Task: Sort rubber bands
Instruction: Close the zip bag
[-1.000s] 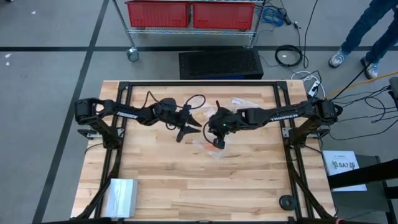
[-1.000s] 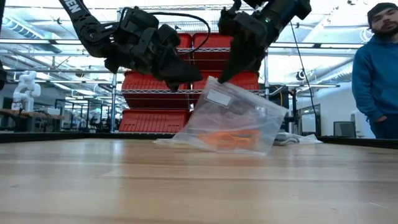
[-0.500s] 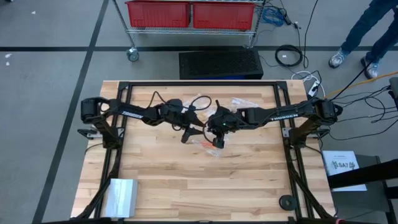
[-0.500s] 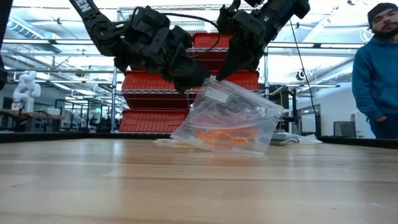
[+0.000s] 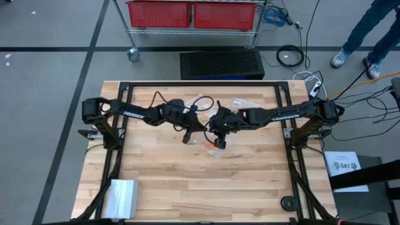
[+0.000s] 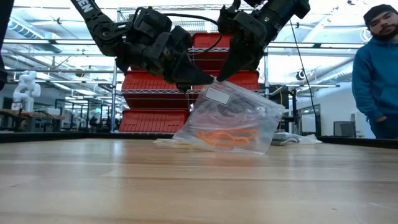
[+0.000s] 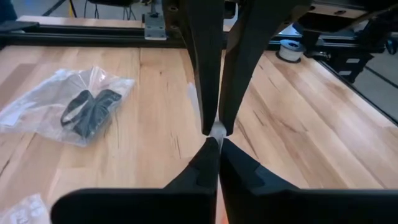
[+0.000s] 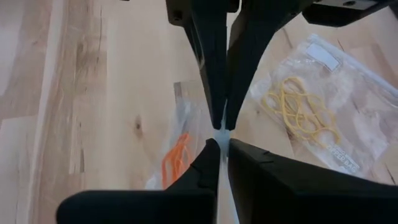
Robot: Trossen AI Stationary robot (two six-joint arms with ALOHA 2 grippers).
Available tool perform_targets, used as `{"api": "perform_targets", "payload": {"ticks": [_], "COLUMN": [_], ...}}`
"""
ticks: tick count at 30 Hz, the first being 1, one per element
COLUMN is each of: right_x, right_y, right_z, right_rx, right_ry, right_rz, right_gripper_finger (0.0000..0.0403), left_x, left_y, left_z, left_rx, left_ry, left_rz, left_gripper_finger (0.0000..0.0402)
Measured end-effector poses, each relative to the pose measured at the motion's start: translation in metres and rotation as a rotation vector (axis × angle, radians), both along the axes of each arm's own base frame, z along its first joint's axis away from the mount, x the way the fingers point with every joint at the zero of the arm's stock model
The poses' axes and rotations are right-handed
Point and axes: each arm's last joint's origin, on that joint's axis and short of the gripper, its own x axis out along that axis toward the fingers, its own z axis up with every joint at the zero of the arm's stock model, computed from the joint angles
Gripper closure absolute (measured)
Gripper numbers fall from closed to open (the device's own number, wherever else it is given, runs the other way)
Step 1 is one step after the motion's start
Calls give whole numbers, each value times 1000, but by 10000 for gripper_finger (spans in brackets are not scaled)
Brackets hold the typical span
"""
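Left gripper (image 6: 200, 81) and right gripper (image 6: 225, 76) both pinched on top edge of clear bag (image 6: 233, 118), held tilted, bottom corner on table (image 6: 186, 186). Orange rubber bands (image 6: 225, 137) pooled inside.

Risk: thin film slipping free if pulled apart unevenly.

Wrist views reveal more bags: yellow bands (image 8: 298, 109), black bands (image 7: 87, 112).

Low cam: both grippers met at the top edge of a clear bag (image 6: 233, 121), which hung tilted with its lower end on the bench (image 6: 186, 186). Left gripper (image 6: 202, 79) and right gripper (image 6: 222, 76) were each pinched onto that edge. Orange rubber bands (image 6: 225, 138) sat in the bag's bottom. Red bins (image 6: 149, 87) behind; person in blue hoodie (image 6: 376, 81) at right.
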Motion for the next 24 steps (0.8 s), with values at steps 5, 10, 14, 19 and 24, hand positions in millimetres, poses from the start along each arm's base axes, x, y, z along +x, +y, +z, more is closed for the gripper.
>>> {"api": "perform_targets", "payload": {"ticks": [5,10,14,19,24], "right_x": [-1,-6,-13,-21,-30], "right_y": [0,3,4,4,8], "right_z": [-1,-5,-9,-14,-18], "right_rx": [-2,6,25,46,68], "right_ry": [17,82,160,250,353], "right_rz": [-3,-12,-34,-60,-79], "right_gripper_finger": [399,399,399,399,400], "left_x": [0,-1,-2,-3,-4], "left_y": [1,7,11,16,21], "left_z": [0,0,0,0,0], "left_rx": [17,17,21,24,23], "left_ry": [1,2,2,0,0], "left_rz": [33,55,76,99,115], "left_gripper_finger": [397,399,399,400,400]}}
